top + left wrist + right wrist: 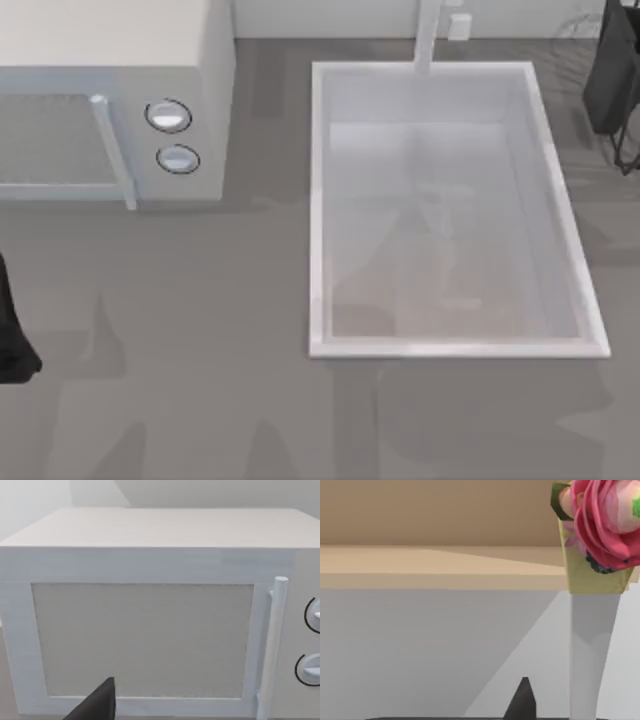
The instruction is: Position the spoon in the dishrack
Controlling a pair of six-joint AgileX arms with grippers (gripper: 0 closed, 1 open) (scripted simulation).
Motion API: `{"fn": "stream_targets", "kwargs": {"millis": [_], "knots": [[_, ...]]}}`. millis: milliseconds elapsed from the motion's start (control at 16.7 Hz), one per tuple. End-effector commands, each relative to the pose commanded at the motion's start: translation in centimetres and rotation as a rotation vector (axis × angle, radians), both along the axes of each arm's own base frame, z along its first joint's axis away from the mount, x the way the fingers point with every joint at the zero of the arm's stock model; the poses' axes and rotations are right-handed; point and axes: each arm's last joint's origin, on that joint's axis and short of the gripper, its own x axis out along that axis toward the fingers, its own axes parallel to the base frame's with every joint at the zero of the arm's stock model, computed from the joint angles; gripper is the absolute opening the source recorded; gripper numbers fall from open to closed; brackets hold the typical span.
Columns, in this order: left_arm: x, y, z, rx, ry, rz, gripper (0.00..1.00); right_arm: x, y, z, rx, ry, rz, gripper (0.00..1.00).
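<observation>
Flower pot ahead of right gripper

A pot of flowers is seen close up in the right wrist view. The flowers are a rounded red-pink shape made of petal-like folds, with a small green patch at one edge and dark specks where they meet the pot. The pot is a dull yellow block, and a flat, pale cream-white separate upright runs below it in a straight line out of the picture. Whether the spoon is being gripped cannot be told. The dishrack is seen in the top view as a few thin dark-grey wire rods, just beyond the far right corner of the sink. It is cut off by the picture's right edge.
</observation>
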Motion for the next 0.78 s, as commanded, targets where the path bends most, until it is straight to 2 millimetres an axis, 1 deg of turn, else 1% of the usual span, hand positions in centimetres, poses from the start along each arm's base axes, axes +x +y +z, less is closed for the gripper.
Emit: {"fn": "stream_targets", "kwargs": {"millis": [120, 180, 300, 360, 660, 780], "knots": [[0.0, 0.0, 0.0, 0.000, 0.000, 0.000, 1.00, 2.0, 1.0, -3.2, 0.000, -0.001, 0.002, 0.00], [0.0, 0.0, 0.0, 0.000, 0.000, 0.000, 1.00, 2.7, 1.5, -4.6, 0.003, 0.003, 0.003, 0.00], [0.0, 0.0, 0.0, 0.000, 0.000, 0.000, 1.00, 3.5, 2.4, -6.8, 0.007, 0.013, 0.003, 0.00], [0.0, 0.0, 0.0, 0.000, 0.000, 0.000, 1.00, 3.7, 2.7, -7.4, 0.009, 0.018, 0.003, 0.00], [0.0, 0.0, 0.0, 0.000, 0.000, 0.000, 1.00, 3.8, 2.8, -7.6, 0.010, 0.019, 0.003, 0.00], [0.0, 0.0, 0.0, 0.000, 0.000, 0.000, 1.00, 3.8, 2.8, -7.6, 0.010, 0.019, 0.003, 0.15]]}}
